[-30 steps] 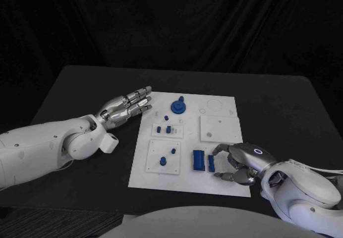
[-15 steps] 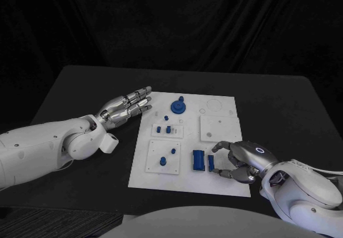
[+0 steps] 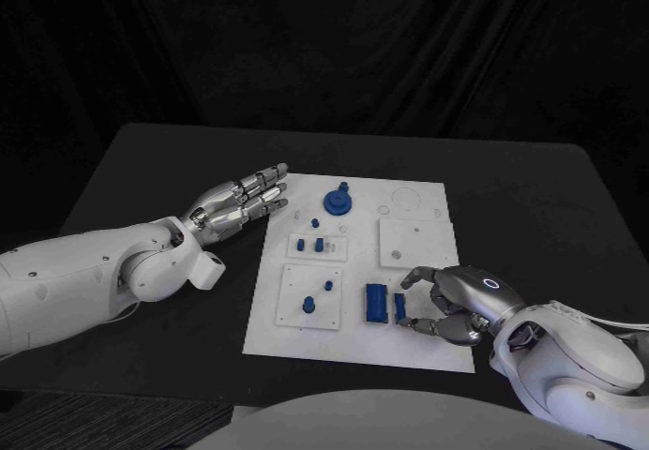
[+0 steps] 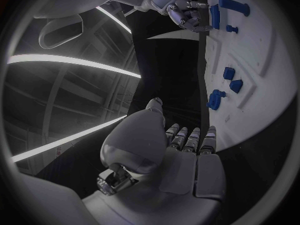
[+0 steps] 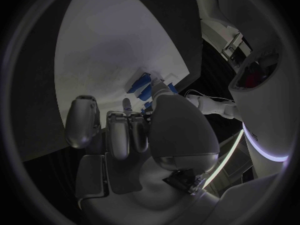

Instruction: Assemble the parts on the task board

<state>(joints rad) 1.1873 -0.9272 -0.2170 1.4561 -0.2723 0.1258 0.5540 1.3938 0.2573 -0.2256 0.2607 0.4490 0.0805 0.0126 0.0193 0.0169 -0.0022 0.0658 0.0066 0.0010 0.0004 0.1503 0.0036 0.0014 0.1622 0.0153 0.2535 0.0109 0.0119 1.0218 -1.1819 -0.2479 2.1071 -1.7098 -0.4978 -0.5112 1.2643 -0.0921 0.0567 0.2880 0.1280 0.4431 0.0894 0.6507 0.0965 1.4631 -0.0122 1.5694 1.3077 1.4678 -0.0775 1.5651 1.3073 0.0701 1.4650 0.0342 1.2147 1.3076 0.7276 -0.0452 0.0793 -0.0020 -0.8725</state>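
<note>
The white task board (image 3: pixel 419 342) lies in the middle of the black table. Near its front edge a long blue block (image 3: pixel 375 303) and a smaller blue block (image 3: pixel 400 306) lie side by side. My right hand (image 3: pixel 453 300) arches over the smaller block (image 4: pixel 214 16), with thumb and fingertip at its two ends while it rests on the board. My left hand (image 3: pixel 244 202) hovers flat and open off the board's far left edge, holding nothing. The left wrist view shows that hand (image 4: pixel 181 150) and my right hand (image 4: pixel 178 10) at the blocks.
A round blue part (image 3: pixel 337 200) stands at the board's far side. Small blue pegs (image 3: pixel 309 245) sit in a raised plate left of centre. Two more pegs (image 3: pixel 309 304) stand in the plate nearer the front. A blank raised plate (image 3: pixel 413 242) lies on the right.
My right hand has shifted slightly left and its thumb and fingers are still around the smaller blue block. The left hand has not moved.
</note>
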